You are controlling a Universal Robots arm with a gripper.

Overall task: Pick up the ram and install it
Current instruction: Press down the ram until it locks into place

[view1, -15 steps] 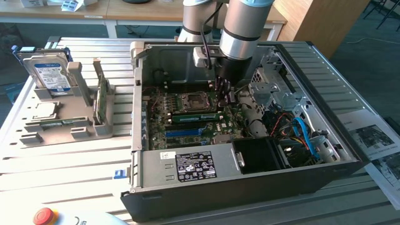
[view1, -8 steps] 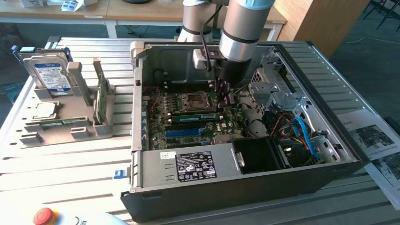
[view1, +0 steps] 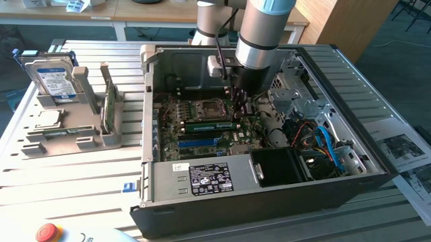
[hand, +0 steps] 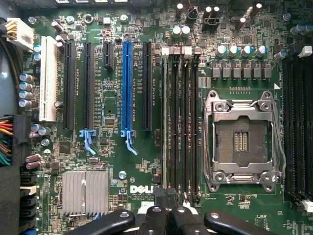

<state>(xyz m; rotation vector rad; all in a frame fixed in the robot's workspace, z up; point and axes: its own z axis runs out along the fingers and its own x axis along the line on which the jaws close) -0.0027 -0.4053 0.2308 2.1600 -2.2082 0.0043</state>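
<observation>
Above the motherboard [hand: 122, 161], jaws shut, beside the seated ram [view1: 207, 125].

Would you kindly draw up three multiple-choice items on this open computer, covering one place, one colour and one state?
1. The hard drive stands: A) in the grey holder beside the case; B) inside the case; C) on the floor.
2. One long expansion slot is: A) red; B) blue; C) yellow.
3. The gripper is: A) wide open; B) shut; C) holding the drive.
A: upright in its holder; B: blue among black slots; B: fingers together.
</observation>
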